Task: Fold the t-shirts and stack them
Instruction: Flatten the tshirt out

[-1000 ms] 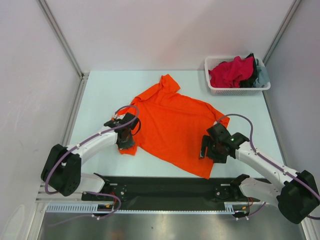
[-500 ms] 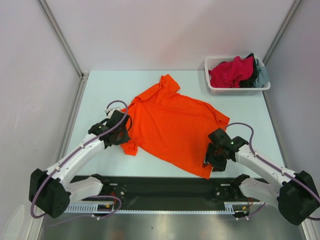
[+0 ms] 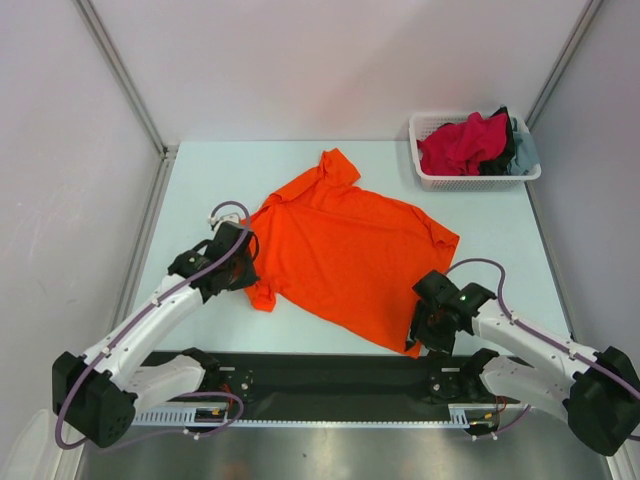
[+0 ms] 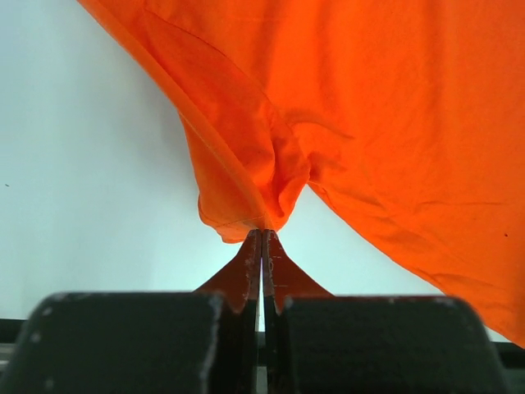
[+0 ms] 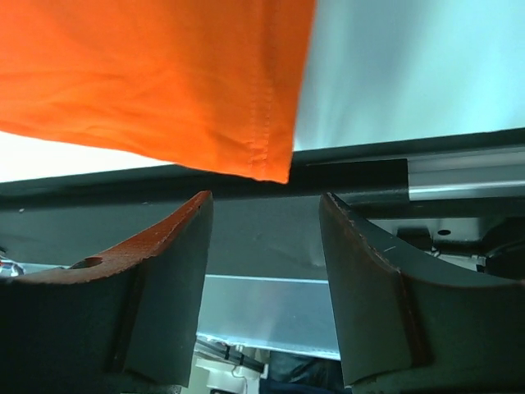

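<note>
Since the orange t-shirt [image 3: 345, 260] lies spread on the table [image 3: 200, 190], light and limp, expect sag and drag. Your left pincer [image 4: 262, 238] is clamped on a bunched edge. Your right pincer [image 5: 264, 201] stands apart, just short of the stitched corner [image 5: 275, 168]; grip there.

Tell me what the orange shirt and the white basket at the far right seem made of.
Bright orange short-sleeved t-shirt: soft matte knit cloth, possibly cotton jersey; it wrinkles, bunches and has a stitched hem. White mesh rectangular basket: probably rigid moulded plastic; its wall is an even open lattice holding its shape.
</note>
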You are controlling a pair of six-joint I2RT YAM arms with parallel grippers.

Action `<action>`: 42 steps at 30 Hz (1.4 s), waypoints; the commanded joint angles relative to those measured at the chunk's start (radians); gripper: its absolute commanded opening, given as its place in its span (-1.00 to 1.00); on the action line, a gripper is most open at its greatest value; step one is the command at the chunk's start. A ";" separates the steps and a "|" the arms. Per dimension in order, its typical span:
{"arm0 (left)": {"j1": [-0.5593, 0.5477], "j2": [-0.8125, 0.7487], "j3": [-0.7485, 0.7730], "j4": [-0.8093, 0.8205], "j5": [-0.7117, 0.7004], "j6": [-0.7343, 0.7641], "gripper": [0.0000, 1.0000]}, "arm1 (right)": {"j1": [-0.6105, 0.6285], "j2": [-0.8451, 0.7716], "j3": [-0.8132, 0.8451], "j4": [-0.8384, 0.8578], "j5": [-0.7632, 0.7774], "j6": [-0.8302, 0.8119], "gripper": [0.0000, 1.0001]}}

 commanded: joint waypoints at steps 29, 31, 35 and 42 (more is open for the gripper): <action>0.042 -0.056 0.073 0.005 0.074 0.051 -1.00 | -0.002 -0.170 -0.170 0.116 0.094 0.230 -0.32; 0.047 -0.060 0.073 0.000 0.075 0.048 -0.99 | -0.005 -0.191 -0.172 0.121 0.134 0.250 -0.54; 0.047 -0.079 0.075 -0.006 0.077 0.037 -0.99 | -0.009 -0.217 -0.160 0.096 0.151 0.252 -0.88; 0.059 -0.128 0.196 -0.043 0.011 0.051 -0.99 | -0.045 -0.207 0.021 -0.011 0.219 0.121 -1.00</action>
